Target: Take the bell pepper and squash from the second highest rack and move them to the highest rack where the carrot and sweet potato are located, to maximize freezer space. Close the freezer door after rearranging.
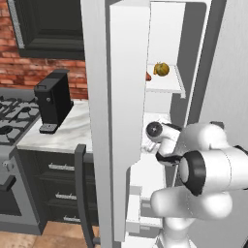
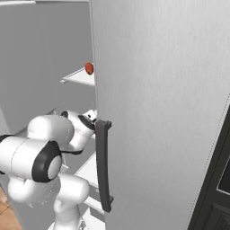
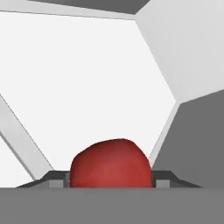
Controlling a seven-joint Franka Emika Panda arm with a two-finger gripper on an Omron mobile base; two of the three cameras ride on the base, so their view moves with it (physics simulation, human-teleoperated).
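Currently grips a red bell pepper (image 3: pixel 111 164) between the two dark tips of the gripper (image 3: pixel 111 181), jaws closed against its rounded sides, deep inside the white freezer (image 1: pixel 193 58) at a level below the top shelf (image 1: pixel 167 85).

Looks risky in a few ways:
- Holds a smooth, bulging skin with narrow tips only; could slip or roll out on a fast lift.
- Must rise past the front lip of the top shelf; could clip that lip from below and knock the pepper loose if not pulled near first.
- Shares that shelf with a sweet potato (image 2: pixel 89 68) sitting at its edge and an orange-yellow vegetable (image 1: pixel 161 69) with a dark green patch, farther right; cannot tell whether squash or carrot. Could nudge the sweet potato off with a careless set-down.
- Works with elbow and forearm just beside the open freezer door (image 1: pixel 118 121); could bump it on a wide swing.

Shows no brand, label or legible writing, neither on the door, its dark bar handle (image 2: pixel 102 166), nor on the black coffee machine (image 1: pixel 53 99) at the left.
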